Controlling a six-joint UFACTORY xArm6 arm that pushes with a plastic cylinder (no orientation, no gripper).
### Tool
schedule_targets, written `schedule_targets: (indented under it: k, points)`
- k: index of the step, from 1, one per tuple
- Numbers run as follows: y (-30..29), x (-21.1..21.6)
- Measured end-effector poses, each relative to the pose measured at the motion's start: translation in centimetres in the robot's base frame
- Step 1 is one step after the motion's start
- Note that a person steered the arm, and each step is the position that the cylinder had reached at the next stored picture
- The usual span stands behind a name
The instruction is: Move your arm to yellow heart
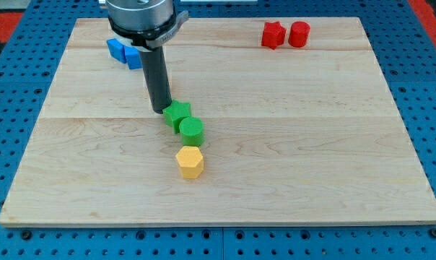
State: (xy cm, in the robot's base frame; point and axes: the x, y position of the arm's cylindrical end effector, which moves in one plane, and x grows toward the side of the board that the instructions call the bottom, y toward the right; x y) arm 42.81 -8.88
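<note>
My tip (160,110) rests on the wooden board (312,144) left of the middle. It touches or nearly touches the left side of a green star block (177,113). A green round block (192,130) sits against the star toward the view's bottom right. A yellow block (190,162), which looks hexagonal, lies below them, almost touching the round one. No yellow heart can be made out; the rod may hide something behind it.
Two blue blocks (123,51) lie at the view's top left, partly behind the arm. A red star block (273,35) and a red round block (299,34) sit together at the top right. A blue pegboard (9,87) surrounds the board.
</note>
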Motion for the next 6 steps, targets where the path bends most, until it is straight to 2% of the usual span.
schedule_targets:
  k: [2, 3, 6]
  points:
    - [0.4, 0.2]
    - [0.8, -1.0]
    - [8.7, -5.2]
